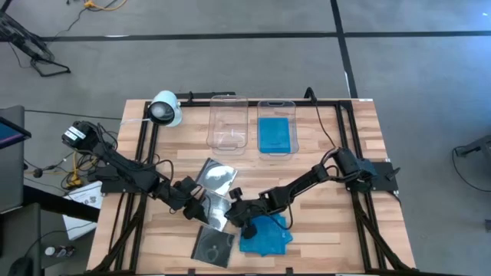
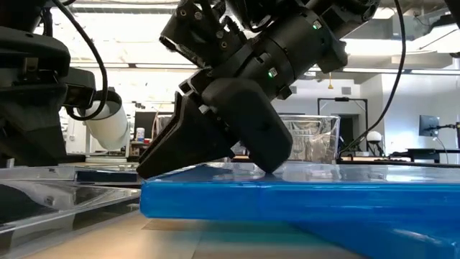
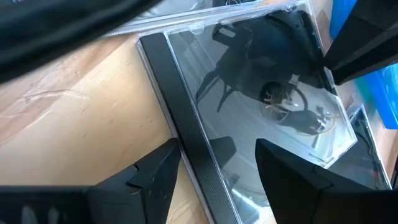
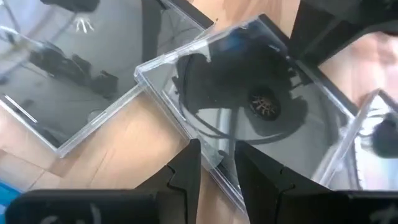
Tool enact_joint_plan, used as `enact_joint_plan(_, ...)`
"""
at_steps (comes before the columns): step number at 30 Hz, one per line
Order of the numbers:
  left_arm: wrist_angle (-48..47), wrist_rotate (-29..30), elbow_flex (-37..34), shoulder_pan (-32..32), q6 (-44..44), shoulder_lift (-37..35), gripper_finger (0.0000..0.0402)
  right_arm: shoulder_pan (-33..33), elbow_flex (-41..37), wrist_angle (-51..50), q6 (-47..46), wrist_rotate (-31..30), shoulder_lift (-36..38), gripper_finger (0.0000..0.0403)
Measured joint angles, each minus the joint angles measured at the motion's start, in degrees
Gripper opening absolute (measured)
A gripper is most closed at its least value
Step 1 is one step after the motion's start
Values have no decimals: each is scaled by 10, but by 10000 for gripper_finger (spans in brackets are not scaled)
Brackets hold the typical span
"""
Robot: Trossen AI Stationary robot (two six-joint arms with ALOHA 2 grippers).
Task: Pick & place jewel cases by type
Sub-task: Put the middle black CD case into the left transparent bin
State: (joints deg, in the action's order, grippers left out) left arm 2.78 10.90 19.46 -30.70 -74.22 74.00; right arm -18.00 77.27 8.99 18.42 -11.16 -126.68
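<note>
Seen from above, we find both arms meeting at the front centre of the wooden worktop (image 1: 322, 230), over a cluster of jewel cases. The left gripper (image 1: 201, 205) reaches in from the left; in its wrist view its fingers (image 3: 140, 177) stand spread on either side of the black spine edge of a clear jewel case (image 3: 261, 106), without visibly pressing it. The right gripper (image 1: 239, 216) comes in from the right, and in its wrist view its fingers (image 4: 186, 165) are drawn close together around the thin edge of a clear jewel case (image 4: 249, 112) with a dark disc tray, pinching it.

Another clear case bright with glare lies just behind the grippers, and a dark one (image 1: 212, 244) sits at the front edge. Beside that, blue jewel cases (image 1: 266, 234) lie stacked just under the right arm. At the back stand two clear tubs: the left tub (image 1: 229, 123) looks bare, the right tub (image 1: 276, 109) holds a blue case (image 1: 275, 134).
</note>
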Motion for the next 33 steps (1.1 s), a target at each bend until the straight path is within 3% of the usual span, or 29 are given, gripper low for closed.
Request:
enact_joint_plan(2,0,-1,0,0,0,0,208,-6,-1,-15,12,-23,16,91)
enact_joint_plan(13,1,1,-1,0,0,1,208,-9,0,-65,-13,-23,34,90)
enact_joint_plan(20,5,4,-2,0,3,1,208,-2,1,-50,-23,7,35,95)
enact_joint_plan(30,9,5,-2,0,4,1,208,14,8,-193,-112,49,48,151)
enact_joint_plan(33,10,5,-2,0,4,1,208,15,9,-184,-124,51,45,162)
